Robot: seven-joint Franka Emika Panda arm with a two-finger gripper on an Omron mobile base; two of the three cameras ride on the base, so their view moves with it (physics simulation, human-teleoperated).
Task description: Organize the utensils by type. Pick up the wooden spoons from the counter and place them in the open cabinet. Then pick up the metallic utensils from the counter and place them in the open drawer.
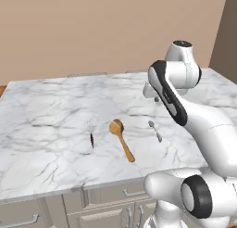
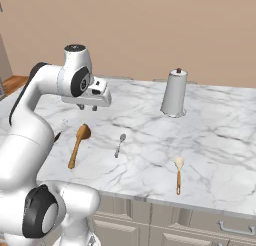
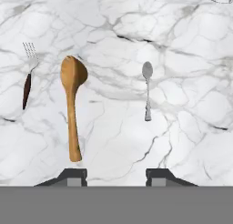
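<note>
The counter [image 1: 55, 106] is seen as smooth white marble with grey veins. The wooden spoon [image 3: 72, 100] is shown in matt orange-brown wood. The small spoon [image 3: 147, 89] appears as silvery metal. The fork [image 3: 28, 77] has a dark brown handle and pale metal tines.

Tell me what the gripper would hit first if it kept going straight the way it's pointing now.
Probably bare counter. The gripper points down at the marble between the wooden spoon and the small silver spoon, with open jaws; depth is hard to judge, so it may graze either one.

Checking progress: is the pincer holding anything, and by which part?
Nothing is held. The pincer hangs open above the counter; the wooden spoon lies untouched.
</note>
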